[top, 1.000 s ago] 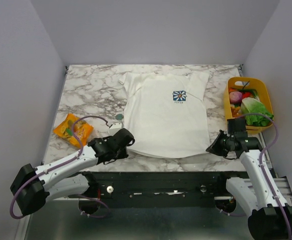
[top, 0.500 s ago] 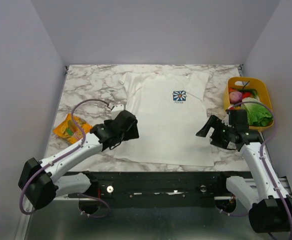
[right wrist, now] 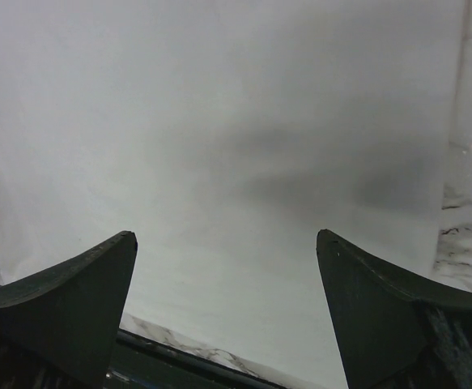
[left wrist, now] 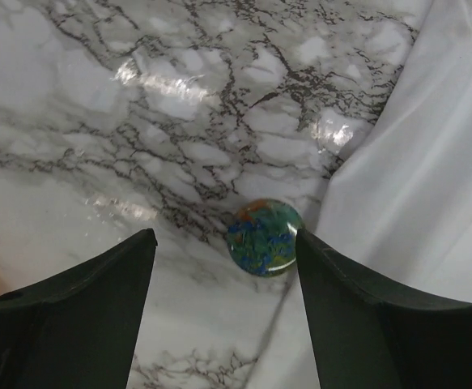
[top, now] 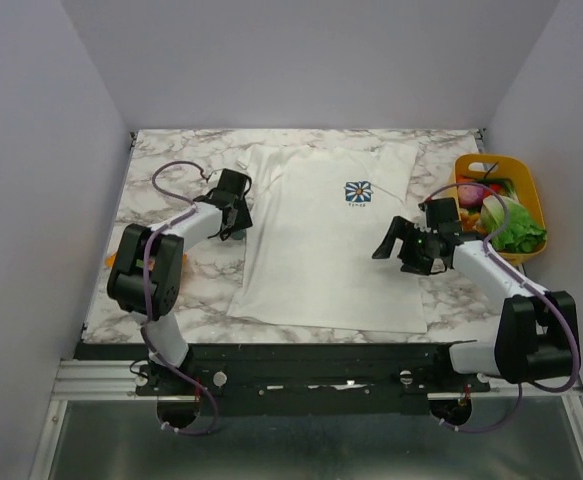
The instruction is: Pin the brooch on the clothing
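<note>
a white marble counter (top: 171, 170) seen from above, with a white short-sleeved t-shirt (top: 321, 260) spread flat across its middle, collar toward the far wall. a small blue square flower print (top: 358, 192) sits on the chest. the brooch (left wrist: 264, 238), a small glossy round disc, mostly green with blue and orange flecks, lies on the bare marble just beside the shirt's edge on the left arm's side; whether it touches the cloth cannot be told. it is not on the shirt.

the left tool (left wrist: 223, 237) hangs over the counter at that edge. its two dark fingers (left wrist: 98, 300) stand wide apart, and in the wrist view the brooch shows between them, nearer the right-hand finger and gripped by neither.

the right tool (right wrist: 226, 237) is over the shirt's lower half, on the right arm's side. its fingers are also spread wide, with only plain white cloth between them.

a yellow basket (top: 531, 190) of toy food, including a green lettuce (top: 516, 225), stands on the counter well to the right of the shirt.
</note>
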Robot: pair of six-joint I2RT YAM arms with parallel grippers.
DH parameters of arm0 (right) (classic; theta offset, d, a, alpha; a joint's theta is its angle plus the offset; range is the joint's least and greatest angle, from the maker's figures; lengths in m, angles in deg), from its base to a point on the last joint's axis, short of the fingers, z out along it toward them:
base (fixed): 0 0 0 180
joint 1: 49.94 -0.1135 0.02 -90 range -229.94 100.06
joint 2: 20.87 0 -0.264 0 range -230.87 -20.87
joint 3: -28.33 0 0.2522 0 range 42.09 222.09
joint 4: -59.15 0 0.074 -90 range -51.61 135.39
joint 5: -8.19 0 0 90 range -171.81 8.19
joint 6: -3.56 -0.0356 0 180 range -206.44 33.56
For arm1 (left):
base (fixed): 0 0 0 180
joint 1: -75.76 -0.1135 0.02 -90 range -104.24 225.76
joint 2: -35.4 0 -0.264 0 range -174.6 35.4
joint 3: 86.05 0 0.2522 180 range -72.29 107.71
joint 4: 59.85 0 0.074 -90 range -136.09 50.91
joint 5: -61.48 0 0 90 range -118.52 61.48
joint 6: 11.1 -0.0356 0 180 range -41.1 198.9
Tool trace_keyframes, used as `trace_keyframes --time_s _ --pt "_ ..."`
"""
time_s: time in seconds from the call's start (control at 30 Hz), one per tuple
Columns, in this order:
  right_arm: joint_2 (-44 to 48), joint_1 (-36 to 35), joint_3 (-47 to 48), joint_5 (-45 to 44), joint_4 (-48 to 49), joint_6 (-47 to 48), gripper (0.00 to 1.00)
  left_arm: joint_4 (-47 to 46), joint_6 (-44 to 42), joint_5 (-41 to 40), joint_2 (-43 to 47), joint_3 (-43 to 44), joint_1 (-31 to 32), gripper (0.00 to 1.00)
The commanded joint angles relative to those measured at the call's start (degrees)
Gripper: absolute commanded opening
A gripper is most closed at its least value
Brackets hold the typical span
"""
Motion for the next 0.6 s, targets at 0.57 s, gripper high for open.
trace_keyframes --time_s 0.57 --pt "-10.36 -1.36 4.43 1.84 5.98 3.57 1.0 1.72 -5.03 3.49 -8.6 2.13 0.09 0.62"
